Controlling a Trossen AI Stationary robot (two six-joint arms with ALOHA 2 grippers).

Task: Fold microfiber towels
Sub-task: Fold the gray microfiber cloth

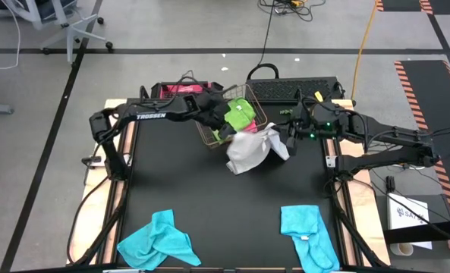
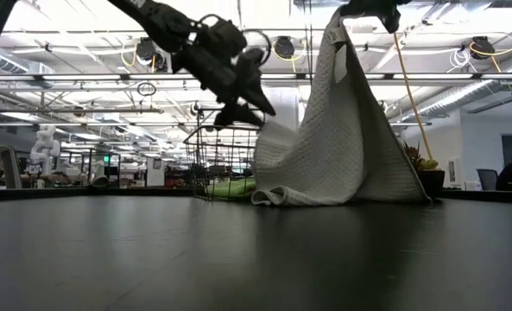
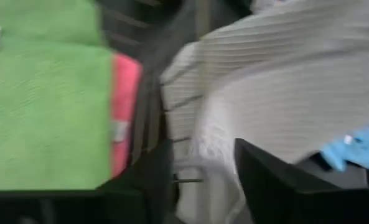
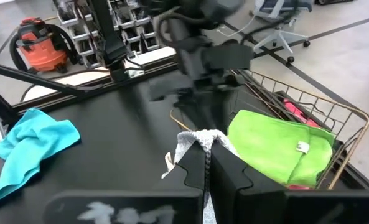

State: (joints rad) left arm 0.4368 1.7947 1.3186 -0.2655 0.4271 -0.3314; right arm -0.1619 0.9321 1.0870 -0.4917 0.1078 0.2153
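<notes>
A light grey towel (image 2: 342, 130) hangs from my right gripper (image 2: 363, 7), which is shut on its top, high over the table's far middle. Its lower part rests on the table beside the copper wire basket (image 1: 209, 136). A lime green towel (image 4: 277, 146) lies in the basket over a pink one (image 3: 125, 112). My left gripper (image 3: 203, 165) is open above the basket's right side, its fingers on either side of the grey towel's left edge (image 3: 196, 155). Two turquoise towels (image 1: 160, 239) (image 1: 308, 235) lie crumpled near the front edge. My left gripper has the grey towel's edge between its open fingers; whether they touch the cloth I cannot tell. My right gripper pinches a bunched upper corner (image 4: 196, 140) of the grey towel between its two fingers, coming from the table's right side and slanting slightly down. The towel hangs spread below it, its lower end (image 2: 277, 197) folded on the table.
A black keyboard (image 1: 293, 89) lies beyond the table's far edge on the right. The black tabletop (image 1: 232, 205) between the basket and the two turquoise towels is bare.
</notes>
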